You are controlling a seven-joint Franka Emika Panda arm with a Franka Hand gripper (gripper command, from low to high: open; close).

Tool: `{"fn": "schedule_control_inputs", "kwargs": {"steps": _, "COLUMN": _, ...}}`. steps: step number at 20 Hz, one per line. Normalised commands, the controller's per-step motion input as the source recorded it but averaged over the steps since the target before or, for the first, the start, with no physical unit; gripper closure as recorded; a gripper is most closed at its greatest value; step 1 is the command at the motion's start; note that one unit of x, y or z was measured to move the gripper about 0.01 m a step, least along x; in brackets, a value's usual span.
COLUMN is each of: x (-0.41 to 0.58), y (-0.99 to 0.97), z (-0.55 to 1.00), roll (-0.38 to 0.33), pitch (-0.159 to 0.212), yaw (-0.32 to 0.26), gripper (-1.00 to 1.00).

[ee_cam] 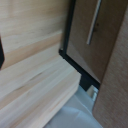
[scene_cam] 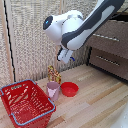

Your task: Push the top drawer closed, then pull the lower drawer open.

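**Arm raised beside the dresser**

The white-and-black robot arm point(scene_cam: 80, 27) hangs above the pale wooden desk point(scene_cam: 95, 100); its claw point(scene_cam: 64, 55) is open. The lower drawer point(scene_cam: 109, 61), a dark-brown wood front with a thin silver bar handle point(ee_cam: 93, 25), sits at the exterior view's right. A red plastic basket point(scene_cam: 25, 102), pink cup point(scene_cam: 53, 91) and red bowl point(scene_cam: 69, 89) stand near one another.

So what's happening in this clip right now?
A white and black Franka arm reaches over a light wooden table toward a dark-brown dresser at the exterior view's right. It touches no drawer yet. The lower drawer, with its thin silver bar handle, looks closed. A red basket, a pink cup and a red bowl sit untouched. The hand is open.
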Motion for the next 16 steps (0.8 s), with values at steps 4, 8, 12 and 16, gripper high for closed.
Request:
{"fn": "schedule_control_inputs", "kwargs": {"steps": 4, "x": 0.093, "y": 0.07, "z": 0.26, "roll": -0.337, "pitch": 0.0, "yaw": 0.105, "gripper": -1.0}}
{"fn": "schedule_control_inputs", "kwargs": {"steps": 8, "x": 0.087, "y": 0.08, "z": 0.28, "roll": -0.329, "pitch": 0.0, "yaw": 0.105, "gripper": -1.0}}
{"fn": "schedule_control_inputs", "kwargs": {"steps": 12, "x": 0.077, "y": 0.05, "z": 0.43, "roll": -0.272, "pitch": -0.006, "yaw": 0.101, "gripper": -1.0}}
{"fn": "schedule_control_inputs", "kwargs": {"steps": 16, "x": -0.121, "y": -0.18, "z": 0.42, "roll": -0.237, "pitch": -0.125, "yaw": 0.062, "gripper": -1.0}}
